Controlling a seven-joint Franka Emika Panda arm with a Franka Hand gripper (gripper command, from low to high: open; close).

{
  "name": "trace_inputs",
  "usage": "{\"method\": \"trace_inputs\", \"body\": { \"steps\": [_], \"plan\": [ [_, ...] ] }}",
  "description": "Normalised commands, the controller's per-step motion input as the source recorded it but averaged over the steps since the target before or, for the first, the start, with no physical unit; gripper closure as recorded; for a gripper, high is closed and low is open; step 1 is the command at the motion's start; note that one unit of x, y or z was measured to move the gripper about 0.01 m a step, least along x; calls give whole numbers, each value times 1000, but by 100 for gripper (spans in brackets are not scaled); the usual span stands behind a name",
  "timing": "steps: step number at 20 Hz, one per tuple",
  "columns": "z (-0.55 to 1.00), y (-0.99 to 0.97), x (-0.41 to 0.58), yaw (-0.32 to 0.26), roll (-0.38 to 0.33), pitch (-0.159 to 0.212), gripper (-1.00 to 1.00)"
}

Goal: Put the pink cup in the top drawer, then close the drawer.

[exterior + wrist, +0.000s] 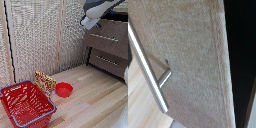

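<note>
You're looking at a home-like room, staged for a robot: pale wooden plank floor point(95, 95), woven beige panel walls point(35, 35), and a dark brown chest of drawers point(107, 47) with silver bar handles. On the floor you've got household bits, a red wire basket point(25, 102), a red bowl point(64, 89), a snack packet point(45, 82).

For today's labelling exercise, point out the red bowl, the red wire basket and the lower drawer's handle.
red bowl point(64, 89), exterior view, on its inside hollow.
red wire basket point(30, 116), exterior view, on its near rim.
lower drawer's handle point(107, 61), exterior view, on the middle of the silver bar.
</note>
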Motion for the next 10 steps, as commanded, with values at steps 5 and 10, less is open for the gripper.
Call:
{"method": "trace_inputs", "body": {
  "steps": [5,10],
  "plan": [
    [-203,5,14,146,-375,21,-100],
    [-335,-6,25,216,-345,64,-100]
  ]
}}
